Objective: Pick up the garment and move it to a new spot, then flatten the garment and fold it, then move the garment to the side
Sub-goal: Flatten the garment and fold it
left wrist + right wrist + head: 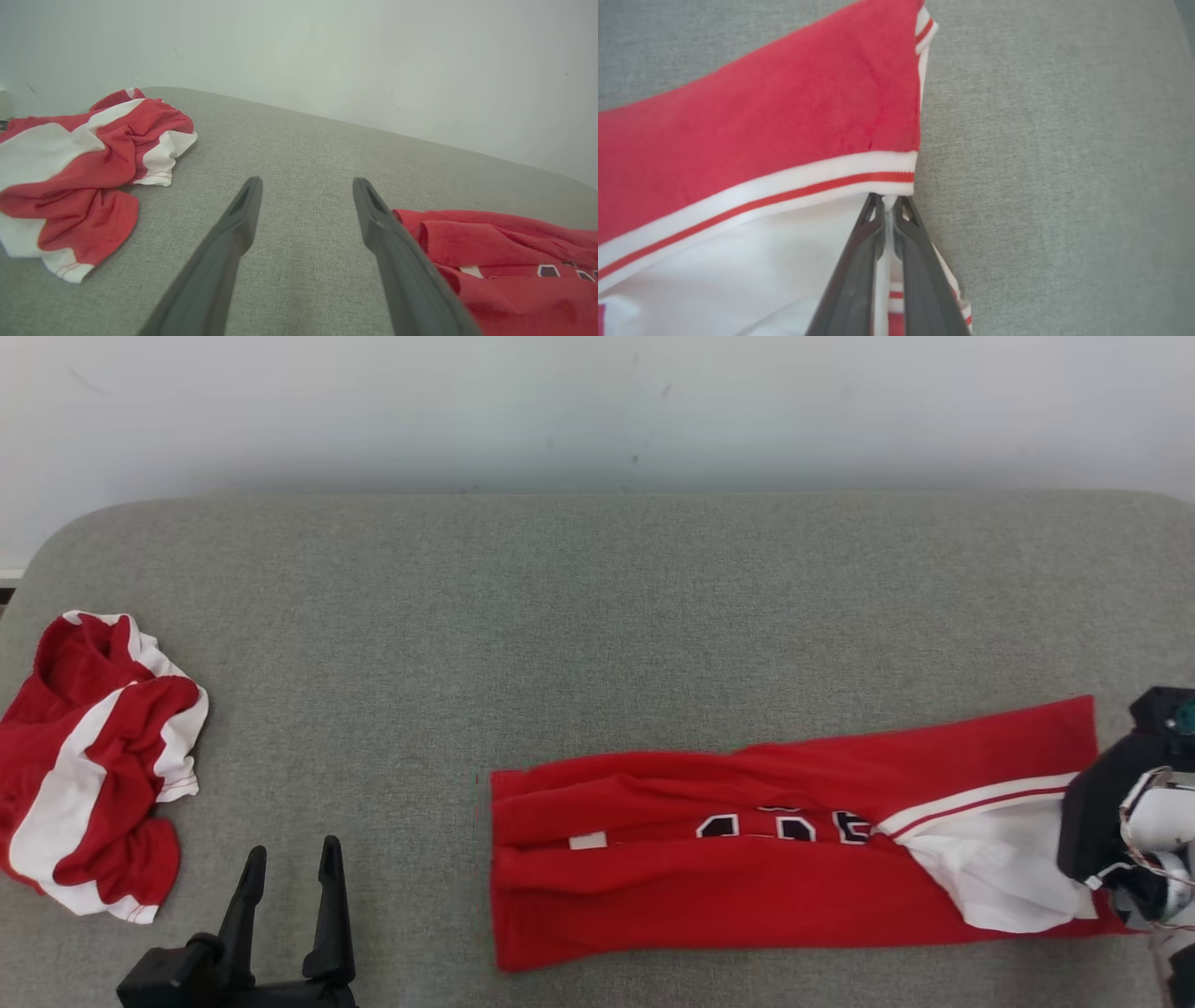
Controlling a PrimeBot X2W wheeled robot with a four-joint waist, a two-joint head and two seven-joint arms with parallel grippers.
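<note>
The red garment lies folded into a long band on the grey worktop, at the near right. The right fingers are closed tight, pinching the white trimmed edge at its right end. The left fingers stand wide apart at the near left, holding nothing. A crumpled red-and-white garment sits at the far left edge.

Red garment — long, flat strip
</note>
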